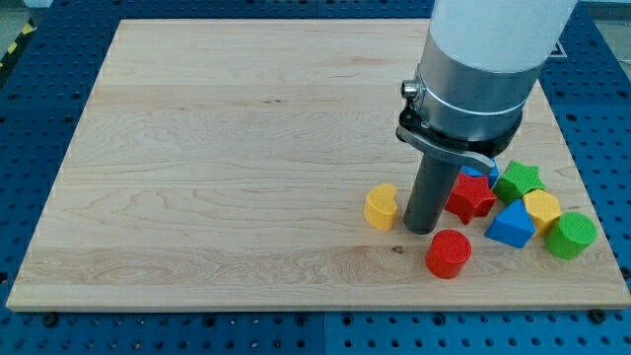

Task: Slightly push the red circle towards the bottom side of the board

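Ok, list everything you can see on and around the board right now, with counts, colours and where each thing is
wooden board: one, light wood, fills most of the view
blue pegboard table: one, blue, under and around the board
yellow heart: one, left of my tip
red circle: one, below and right of my tip
red star: one, right of my tip
blue triangle: one, right of the red star
yellow block: one, beside the blue triangle
green star: one, upper right of the cluster
green circle: one, far right
blue block: one, mostly hidden behind the arm
my tip: one, dark rod end between yellow heart and red star

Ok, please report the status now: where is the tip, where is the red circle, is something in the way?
My tip just above-left of red circle. Nothing between circle and board's bottom edge.
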### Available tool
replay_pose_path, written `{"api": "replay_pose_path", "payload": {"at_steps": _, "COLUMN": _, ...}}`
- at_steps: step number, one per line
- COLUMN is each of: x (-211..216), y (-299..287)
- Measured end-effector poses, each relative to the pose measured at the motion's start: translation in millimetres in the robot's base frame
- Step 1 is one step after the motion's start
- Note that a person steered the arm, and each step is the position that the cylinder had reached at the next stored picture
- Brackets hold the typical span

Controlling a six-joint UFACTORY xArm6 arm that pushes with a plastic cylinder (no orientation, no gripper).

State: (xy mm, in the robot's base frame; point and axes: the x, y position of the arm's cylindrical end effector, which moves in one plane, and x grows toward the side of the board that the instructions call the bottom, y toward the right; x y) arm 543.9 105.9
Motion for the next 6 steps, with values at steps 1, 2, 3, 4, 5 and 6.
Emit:
{"api": "replay_pose_path", "payload": {"at_steps": 1, "x": 0.0, "y": 9.8}}
{"api": "replay_pose_path", "payload": {"at_steps": 2, "x": 0.0, "y": 21.4}}
{"api": "replay_pose_path", "payload": {"at_steps": 3, "x": 2.9, "y": 28.6}}
{"api": "replay_pose_path", "payload": {"at_steps": 4, "x": 18.8, "y": 34.4}}
{"api": "replay_pose_path", "payload": {"at_steps": 5, "x": 32.7, "y": 40.6}}
{"api": "replay_pose_path", "payload": {"at_steps": 6, "x": 33.3, "y": 50.2}}
